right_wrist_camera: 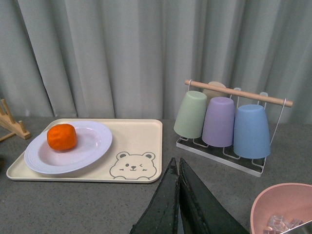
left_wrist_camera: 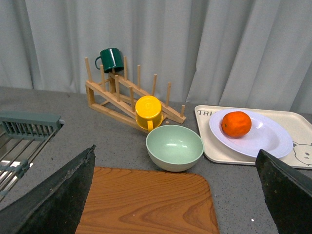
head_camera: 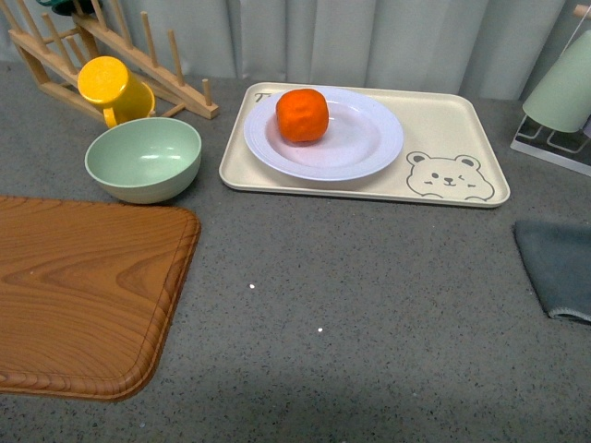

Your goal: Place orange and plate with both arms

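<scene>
The orange [head_camera: 302, 115] sits on the left part of the white ridged plate [head_camera: 360, 138], which lies on the beige bear tray [head_camera: 443, 125] at the back of the counter. Neither arm shows in the front view. In the left wrist view the orange [left_wrist_camera: 236, 124] and plate [left_wrist_camera: 263, 139] are far off; my left gripper [left_wrist_camera: 178, 195] is open and empty above the wooden board [left_wrist_camera: 146, 200]. In the right wrist view the orange [right_wrist_camera: 62, 137] rests on the plate [right_wrist_camera: 83, 148]; my right gripper [right_wrist_camera: 177, 168] is shut and empty, near the tray's corner.
A pale-green bowl [head_camera: 144, 159] and a yellow mug [head_camera: 113, 86] stand left of the tray by a wooden rack [head_camera: 157, 60]. A cup rack [right_wrist_camera: 229, 124] and a pink bowl [right_wrist_camera: 282, 207] stand to the right. A grey cloth [head_camera: 559, 268] lies at right.
</scene>
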### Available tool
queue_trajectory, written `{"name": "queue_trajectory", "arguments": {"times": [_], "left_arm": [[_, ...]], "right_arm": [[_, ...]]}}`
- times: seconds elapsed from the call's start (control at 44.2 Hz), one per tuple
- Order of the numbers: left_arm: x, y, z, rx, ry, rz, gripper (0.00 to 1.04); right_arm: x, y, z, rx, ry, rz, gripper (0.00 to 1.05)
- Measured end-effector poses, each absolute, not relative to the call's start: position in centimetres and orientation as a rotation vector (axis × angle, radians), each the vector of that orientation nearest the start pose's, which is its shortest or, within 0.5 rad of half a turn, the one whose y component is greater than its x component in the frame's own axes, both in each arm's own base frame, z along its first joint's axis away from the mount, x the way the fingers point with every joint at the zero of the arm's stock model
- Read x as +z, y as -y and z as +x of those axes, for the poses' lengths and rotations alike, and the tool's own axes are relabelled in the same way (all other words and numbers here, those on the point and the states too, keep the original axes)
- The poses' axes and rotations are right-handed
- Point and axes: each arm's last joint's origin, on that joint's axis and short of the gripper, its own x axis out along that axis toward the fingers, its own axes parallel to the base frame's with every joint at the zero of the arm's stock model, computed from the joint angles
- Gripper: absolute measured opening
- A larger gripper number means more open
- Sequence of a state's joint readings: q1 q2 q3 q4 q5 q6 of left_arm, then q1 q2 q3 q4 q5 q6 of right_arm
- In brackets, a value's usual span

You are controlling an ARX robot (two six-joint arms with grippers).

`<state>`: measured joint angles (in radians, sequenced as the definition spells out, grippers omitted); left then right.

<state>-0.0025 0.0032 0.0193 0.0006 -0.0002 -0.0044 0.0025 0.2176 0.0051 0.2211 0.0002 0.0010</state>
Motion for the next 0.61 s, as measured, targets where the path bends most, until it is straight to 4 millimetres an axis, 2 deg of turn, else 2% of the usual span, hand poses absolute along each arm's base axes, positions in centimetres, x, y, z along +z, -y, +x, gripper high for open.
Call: {"name": "queue_trajectory", "arguments": {"times": [0.475,0.543,0.611], "left_arm": [[17.0,0.0,9.7,-0.002,0.017,-0.004,0.98],[17.0,0.0,9.7,-0.002,0.017,-0.004,0.98],[17.0,0.0,9.7,-0.002,0.017,-0.004,0.98]], "right_arm": [[16.5,0.0,9.8,0.004,0.003,0.000,0.01],[16.5,0.0,9.8,0.004,0.002,0.000,0.11],[16.5,0.0,9.8,0.004,0.003,0.000,0.25]]}}
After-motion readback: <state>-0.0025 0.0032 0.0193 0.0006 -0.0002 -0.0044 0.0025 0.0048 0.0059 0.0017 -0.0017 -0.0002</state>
